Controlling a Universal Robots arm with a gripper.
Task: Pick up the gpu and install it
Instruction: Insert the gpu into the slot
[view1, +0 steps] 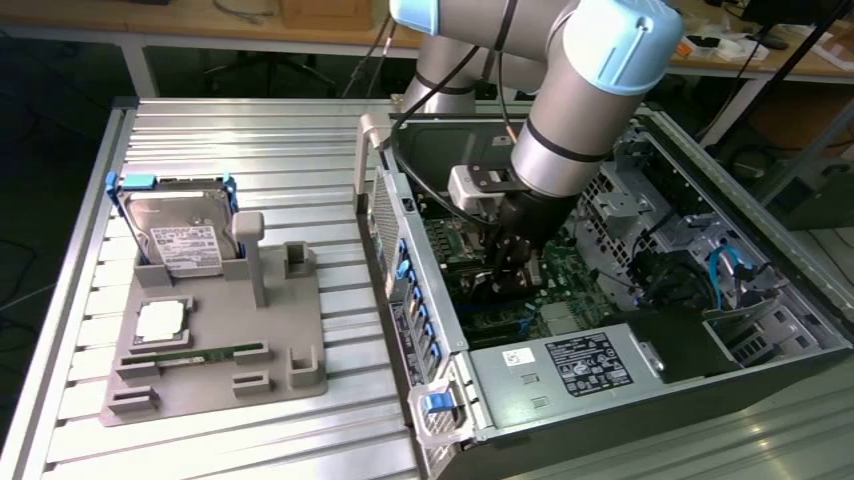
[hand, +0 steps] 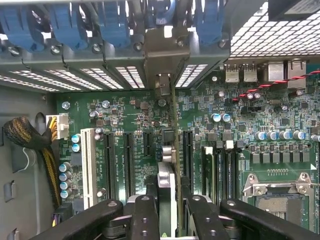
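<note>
Gripping the gpu (hand: 173, 150) edge-on: in the wrist view the jaws are clenched on the card's top edge, black fingers (hand: 145, 215) pressing it from both sides, gripper (hand: 167, 200) centred over it. The card hangs vertically below, seen as a thin line running down toward the motherboard (hand: 280, 115), its silver bracket (hand: 162, 60) at the far end up against the rear slot openings of the case, beside the blue retention clips (hand: 112, 25).

The card sits in line with the gap between two black expansion slots (hand: 187, 155); whether its connector edge is already in a slot or just above one, cannot tell.

In the exterior view the gripper (view1: 514, 262) is down inside the open computer case (view1: 747, 340), arm reaching in from above. On the exterior view's left, the grey parts fixture (view1: 267, 375) carries the hard drive (view1: 180, 240) with blue rails and the green memory stick (view1: 200, 353), both untouched.

Step in hand, as I judge it: install phase, pickup done, card at the slot. Next move calls for a straight push down along the card's plane, bracket kept aligned with the rear opening, no tilt, since a skewed card would bind in the slot.
</note>
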